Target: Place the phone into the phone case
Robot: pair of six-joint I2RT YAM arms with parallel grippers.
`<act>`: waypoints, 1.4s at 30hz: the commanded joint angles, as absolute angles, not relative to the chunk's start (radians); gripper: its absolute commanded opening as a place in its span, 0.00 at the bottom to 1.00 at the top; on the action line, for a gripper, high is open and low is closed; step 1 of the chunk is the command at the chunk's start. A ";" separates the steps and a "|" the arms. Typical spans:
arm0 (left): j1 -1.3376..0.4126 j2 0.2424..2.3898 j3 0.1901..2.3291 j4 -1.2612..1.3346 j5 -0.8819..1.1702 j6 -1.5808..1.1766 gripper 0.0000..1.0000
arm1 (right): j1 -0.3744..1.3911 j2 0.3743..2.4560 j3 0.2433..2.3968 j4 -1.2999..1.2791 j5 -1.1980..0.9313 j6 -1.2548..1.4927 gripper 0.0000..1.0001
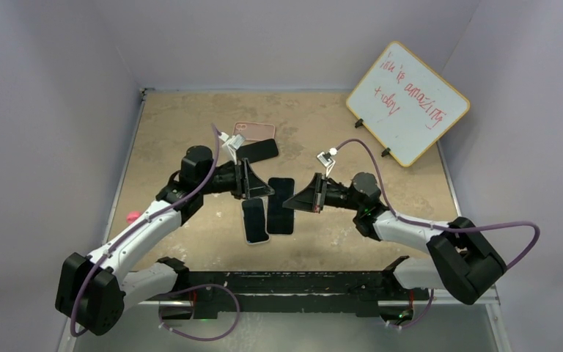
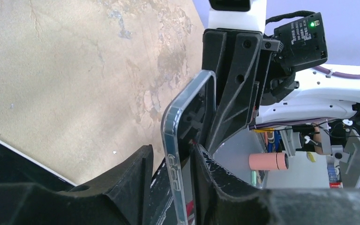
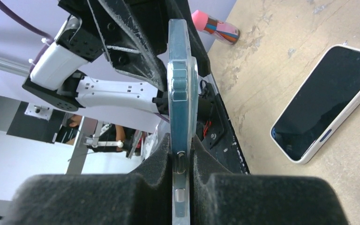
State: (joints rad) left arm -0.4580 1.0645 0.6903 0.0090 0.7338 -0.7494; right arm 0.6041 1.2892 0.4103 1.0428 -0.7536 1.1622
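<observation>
Phone case (image 3: 183, 93), clear, is held up edge-on between my 2 arms, above the table (image 2: 75, 70). My right gripper (image 3: 182, 157) is clamped tight on 1 end. My left gripper (image 2: 171, 157) has its fingers apart around the other end, with a gap on 1 side. White-edged phone (image 3: 326, 103) lies flat, screen up, on the table nearby. The case has something inside.

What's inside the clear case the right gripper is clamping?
Through the clear case rim a bluish slab shows, edge-on; from above its face reads dark. The right gripper covers its lower end, so how fully it is seated can't be told.
</observation>
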 commanded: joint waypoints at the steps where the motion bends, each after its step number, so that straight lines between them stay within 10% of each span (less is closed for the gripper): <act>1: -0.451 1.083 0.721 0.079 0.754 -0.745 0.35 | 0.611 1.249 0.420 1.060 -0.777 1.117 0.00; 18: -0.451 1.002 0.988 -0.562 0.211 -0.286 0.72 | 0.611 1.292 0.556 0.370 -0.580 0.795 0.00; 28: -0.452 0.942 0.919 -0.547 0.127 -0.233 0.90 | 0.611 1.520 0.598 0.384 -0.603 0.810 0.01; 42: -0.451 0.873 0.909 -0.549 0.080 -0.238 0.90 | 0.607 1.591 0.621 0.200 -0.432 0.794 0.39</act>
State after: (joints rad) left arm -0.4580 0.8898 0.9169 -0.5686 0.1024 -0.2642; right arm 0.6083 1.6173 0.5968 0.2817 -0.5323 0.8116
